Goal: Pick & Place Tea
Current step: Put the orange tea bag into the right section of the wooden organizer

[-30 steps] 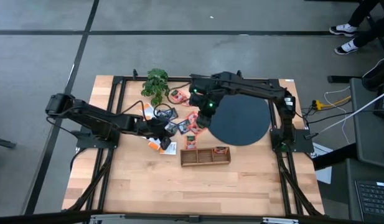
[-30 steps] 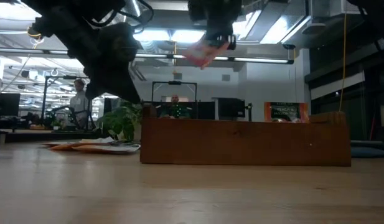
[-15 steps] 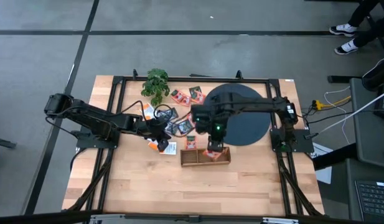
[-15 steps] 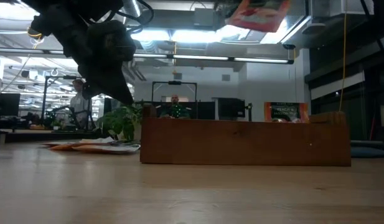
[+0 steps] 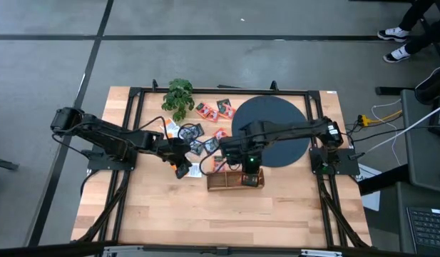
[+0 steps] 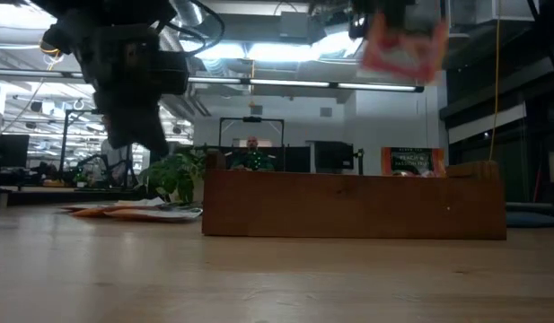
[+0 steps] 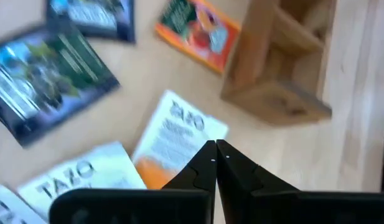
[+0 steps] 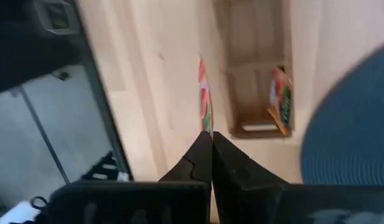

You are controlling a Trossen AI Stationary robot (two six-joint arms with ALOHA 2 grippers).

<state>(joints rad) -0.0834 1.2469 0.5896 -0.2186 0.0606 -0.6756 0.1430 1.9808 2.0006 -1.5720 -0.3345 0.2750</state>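
I see the right gripper (image 8: 211, 134) pinched tight on an orange-red tea packet (image 8: 205, 99), hanging edge-on above the wooden tray (image 5: 236, 180). One packet (image 8: 280, 99) already leans in the tray's end compartment nearest the black disc (image 5: 277, 128). The left gripper (image 7: 215, 147) has its jaws closed on nothing, just above a white-and-orange packet (image 7: 179, 134). More packets (image 5: 205, 128) lie scattered between the plant (image 5: 179, 96) and the tray. Only the low view shows the carried packet (image 6: 404, 45) flat-on, high above the tray wall (image 6: 353, 202).
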